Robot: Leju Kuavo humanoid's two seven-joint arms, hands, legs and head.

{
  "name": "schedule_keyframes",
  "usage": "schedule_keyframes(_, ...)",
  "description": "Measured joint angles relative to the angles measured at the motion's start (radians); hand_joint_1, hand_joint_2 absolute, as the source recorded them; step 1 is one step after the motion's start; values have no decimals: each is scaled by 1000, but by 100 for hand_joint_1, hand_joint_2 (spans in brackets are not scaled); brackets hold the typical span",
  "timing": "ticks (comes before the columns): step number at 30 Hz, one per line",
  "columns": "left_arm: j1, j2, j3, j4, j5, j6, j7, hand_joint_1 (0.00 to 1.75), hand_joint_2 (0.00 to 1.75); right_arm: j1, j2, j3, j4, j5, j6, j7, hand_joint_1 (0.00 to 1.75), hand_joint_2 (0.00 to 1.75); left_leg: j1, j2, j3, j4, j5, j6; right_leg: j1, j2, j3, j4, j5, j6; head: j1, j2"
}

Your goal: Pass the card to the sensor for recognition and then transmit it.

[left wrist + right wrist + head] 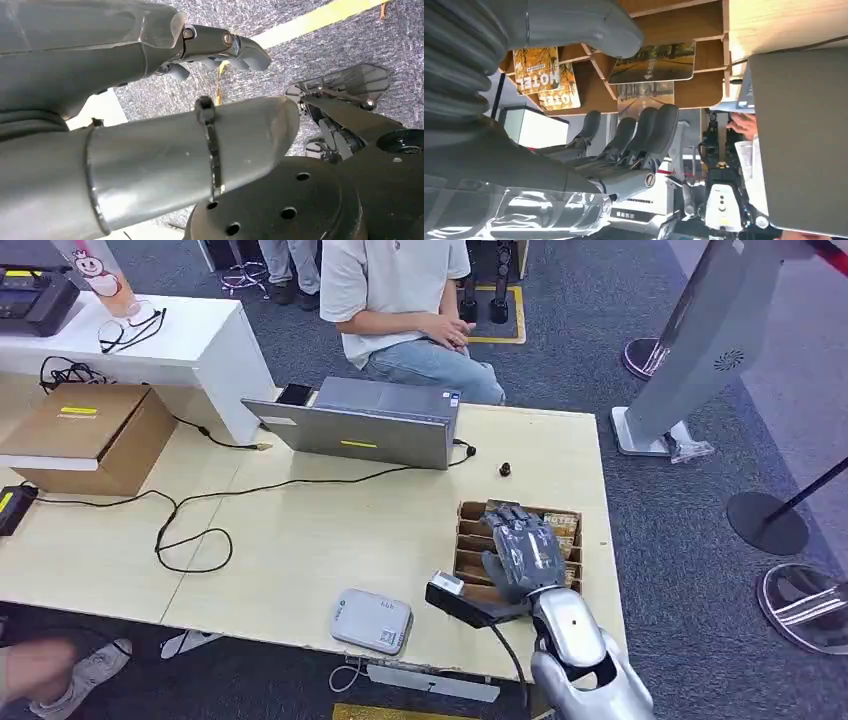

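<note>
A wooden slotted card box (468,530) stands at the table's right front. My right hand (522,550) hovers over it, fingers spread and pointing away from me, holding nothing. In the right wrist view the thumb (589,25) and the dark fingers (644,132) are apart above the box's slots (674,22). A road-picture card (654,62) stands in a slot just past the thumb tip, and two "HOTEL" cards (536,70) lie further in. A flat grey card reader (372,621) sits at the front edge, left of the box. My left hand (190,150) hangs beside my body over the carpet, empty.
The black device (462,600) with a cable between the reader and the box is the camera on my right wrist. A grey laptop (370,425) stands at the table's back with a person (400,300) seated behind it. Black cables (190,530) loop across the left half. A cardboard box (90,435) sits far left.
</note>
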Motion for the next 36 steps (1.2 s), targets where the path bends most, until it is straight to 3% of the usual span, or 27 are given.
schedule_keyframes(7,0,0,0,0,0,-2,0,0,0,0,0,8,0,0,2,0,82,175,0,0,0,0,0,0,0,0,0,0,0,0,0,0)
schedule_keyframes(16,0,0,1,0,-1,-7,0,0,0,0,0,14,1,-3,6,-1,96,175,0,0,0,0,0,0,0,0,0,0,0,0,0,0)
schedule_keyframes(36,0,-4,21,0,-8,-13,0,0,0,-46,6,58,61,-21,14,-10,99,175,0,0,0,0,0,0,0,0,0,0,0,0,0,0)
